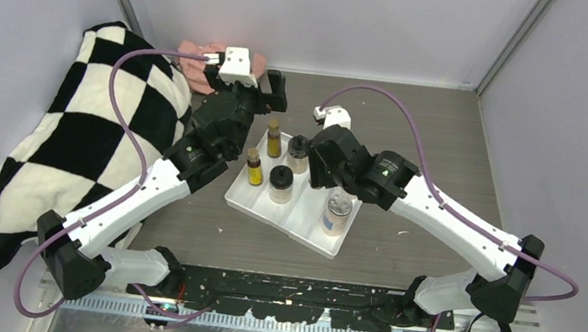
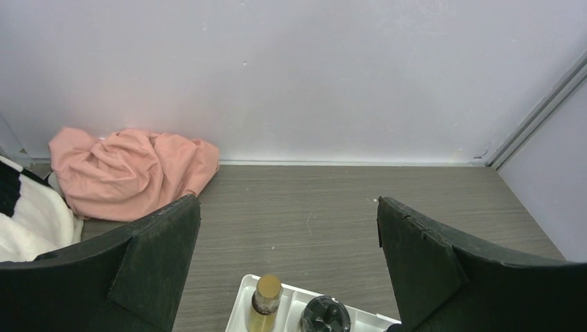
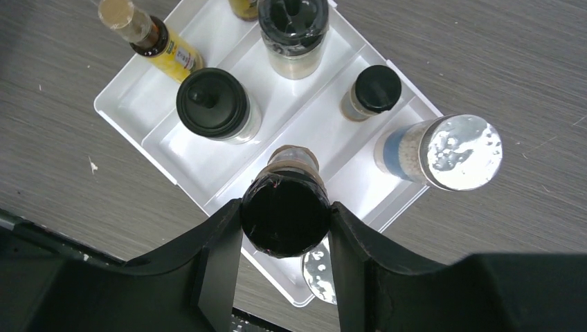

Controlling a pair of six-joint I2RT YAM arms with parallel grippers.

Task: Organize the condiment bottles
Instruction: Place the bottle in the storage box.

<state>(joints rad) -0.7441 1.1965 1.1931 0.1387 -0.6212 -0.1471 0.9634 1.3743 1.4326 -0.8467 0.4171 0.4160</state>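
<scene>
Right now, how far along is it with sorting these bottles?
Nearly done, it seems. Standing in the tray: two yellow bottles, two black-lidded jars, one dark bottle and a shaker. In hand: the right gripper is shut on the second dark bottle, over the tray. To do: setting that down. Another silver lid shows beneath; whether it sits in the tray is unclear. The left gripper is open, empty.

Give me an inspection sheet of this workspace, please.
Surface: grey wood-grain table, a few specks.
Job's things: condiment bottles upright in a white tray; one dark-capped bottle held.
Clutter: checkered cloth, pink cloth.
Tools: left tool open, empty; right tool shut on the dark-capped bottle.
Cables: looping purple cable, left and right.
Surroundings: plain pale walls.
</scene>
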